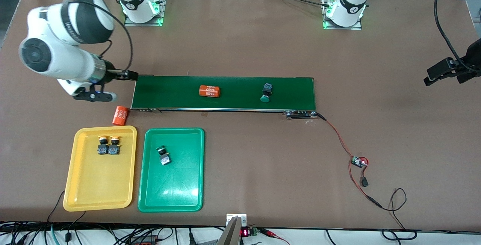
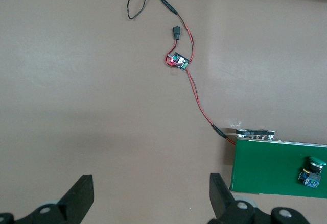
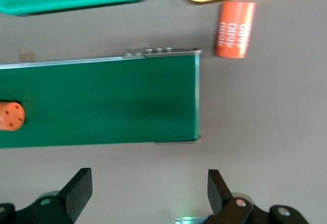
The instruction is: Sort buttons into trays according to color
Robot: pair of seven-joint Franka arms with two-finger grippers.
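My right gripper (image 1: 124, 74) hangs with jaws spread and empty over the right arm's end of the conveyor belt (image 1: 225, 98). Nearer the camera, the yellow tray (image 1: 75, 185) holds two yellow-capped buttons (image 1: 109, 144); beside it, the green tray (image 1: 150, 185) holds one green-capped button (image 1: 163, 155). Another green-capped button (image 1: 266, 93) lies on the belt. My left gripper (image 1: 437, 73) waits over the left arm's end of the table (image 1: 375, 49), jaws spread.

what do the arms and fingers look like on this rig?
Both arms are white Franka arms with dark grey joint bands; the right arm has a black cable looping along it. Bases glow green. Right gripper and left gripper each have two black, wedge-shaped fingers on black mounts with round pale screws.
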